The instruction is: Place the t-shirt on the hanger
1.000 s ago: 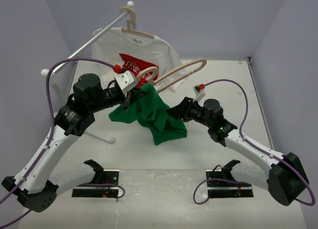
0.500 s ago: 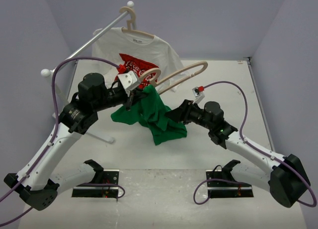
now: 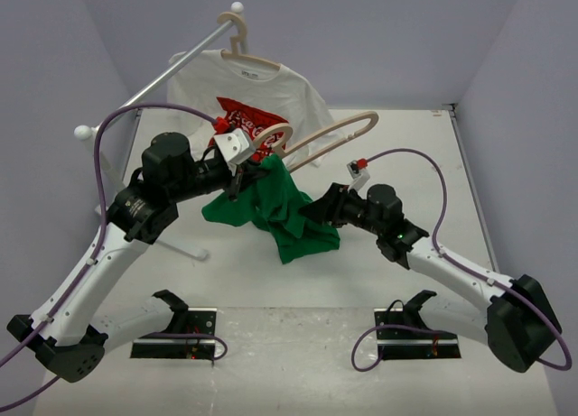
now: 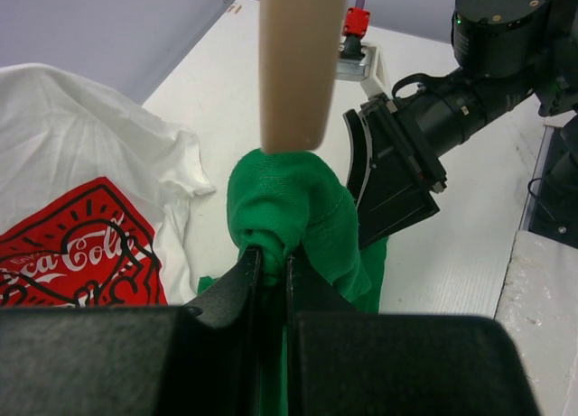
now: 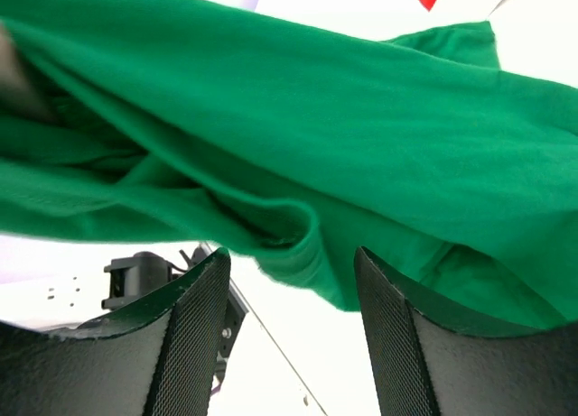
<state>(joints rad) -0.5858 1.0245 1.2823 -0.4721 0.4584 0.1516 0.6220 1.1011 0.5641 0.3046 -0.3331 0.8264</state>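
A white table (image 3: 406, 154) with pale lilac walls around it carries the scene. The t-shirt (image 3: 282, 213), plain bright green, is in the middle of the table, bunched and lifted at its upper part. Its lower part hangs down and spreads in folds on the surface.

The left arm (image 3: 135, 208) reaches to the t-shirt from the left. The left jaws are narrow and pinch a fold of the green cloth at the top of the bunch. In the left wrist view the cloth (image 4: 293, 208) swells out just over the tips of the jaws.

The hanger (image 3: 339, 129), pale beige, is raised behind the t-shirt and stretches away from it to the right. In the left wrist view one beige end (image 4: 298, 73) comes down to the top of the green bunch. I cannot tell if it touches the cloth or what holds the hanger up.

The right arm (image 3: 424, 249) comes to the t-shirt from the right. The right jaws stand wide apart, at the right edge of the cloth. In the right wrist view the green folds (image 5: 361, 118) pass across just beyond their tips, and neither jaw presses the cloth.

Behind the t-shirt, a white t-shirt (image 3: 271, 87) with red print hangs on a second beige hanger (image 3: 242, 50) from a white rail (image 3: 149, 91).
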